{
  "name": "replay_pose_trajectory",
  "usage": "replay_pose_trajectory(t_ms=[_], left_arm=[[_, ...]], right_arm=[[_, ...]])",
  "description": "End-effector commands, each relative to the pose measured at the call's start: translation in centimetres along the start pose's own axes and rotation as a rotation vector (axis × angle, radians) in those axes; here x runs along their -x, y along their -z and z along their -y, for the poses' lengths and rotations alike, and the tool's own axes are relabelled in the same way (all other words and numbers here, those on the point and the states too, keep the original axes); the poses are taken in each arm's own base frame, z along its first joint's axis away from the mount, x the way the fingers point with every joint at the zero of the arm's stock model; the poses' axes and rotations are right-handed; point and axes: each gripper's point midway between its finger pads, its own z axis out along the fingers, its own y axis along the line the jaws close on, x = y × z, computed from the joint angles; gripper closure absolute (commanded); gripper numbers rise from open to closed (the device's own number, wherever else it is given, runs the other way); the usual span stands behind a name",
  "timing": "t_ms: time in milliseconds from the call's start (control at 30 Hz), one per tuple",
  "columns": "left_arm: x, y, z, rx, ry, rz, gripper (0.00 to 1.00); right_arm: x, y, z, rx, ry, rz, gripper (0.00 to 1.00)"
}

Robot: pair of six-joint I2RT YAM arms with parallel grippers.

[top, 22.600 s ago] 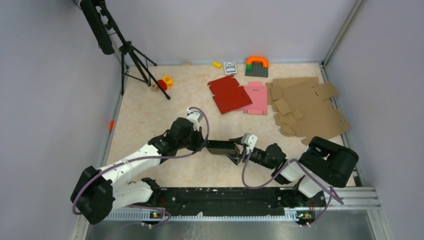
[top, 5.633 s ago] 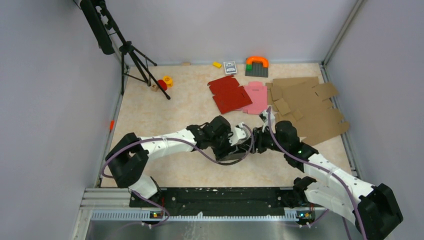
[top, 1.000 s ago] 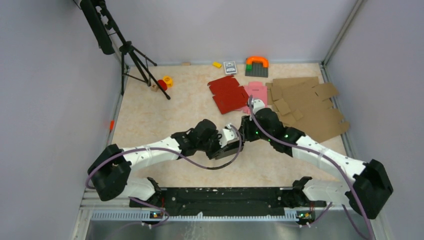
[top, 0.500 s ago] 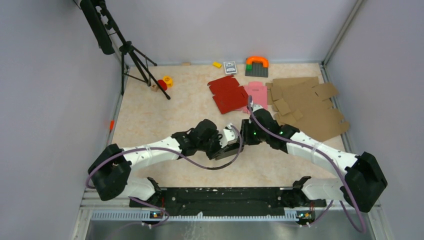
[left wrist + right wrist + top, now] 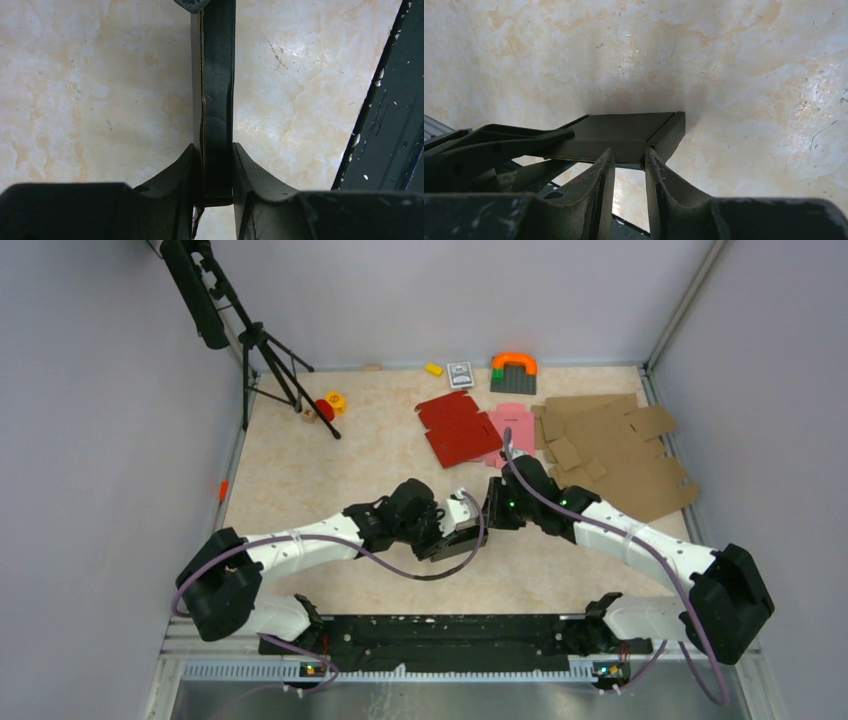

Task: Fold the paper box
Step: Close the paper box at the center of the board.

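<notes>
Two claws were at the black thin-cardboard paper box (image 5: pixel 455 540), mid-frame over the tabletop (image 5: pixel 300 470). The left claw (image 5: pixel 212 170) was clamped on it; the right claw (image 5: pixel 626 160) straddled its edge, grip unclear. Crooked squeezing could crush it.

Red cardboard blank (image 5: pixel 458 430) touching a pink cardboard blank (image 5: pixel 515 432), brown corrugated cardboard sheets (image 5: pixel 615 455) beside them, on the marbled beige worktop (image 5: pixel 320 470).
</notes>
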Motion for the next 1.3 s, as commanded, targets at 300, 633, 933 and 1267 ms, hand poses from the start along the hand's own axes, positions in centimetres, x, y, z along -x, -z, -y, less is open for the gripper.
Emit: replay_pose_trajectory(t_ms=[300, 633, 933, 1267], left_arm=[[2.1, -0.1, -0.9, 0.028, 0.001, 0.045, 0.82], [2.1, -0.1, -0.9, 0.026, -0.004, 0.041, 0.82], [2.1, -0.2, -1.0, 0.030, -0.005, 0.034, 0.82], [1.9, -0.5, -1.1, 0.033, 0.002, 0.017, 0.82]], right_arm=[[0.6, 0.6, -2.1, 0.077, -0.070, 0.000, 0.80], [1.9, 0.9, -2.5, 0.059, -0.078, -0.006, 0.81], [1.1, 0.3, -2.2, 0.053, -0.069, -0.085, 0.83], [-0.9, 0.0, -0.3, 0.087, 0.051, -0.061, 0.86]])
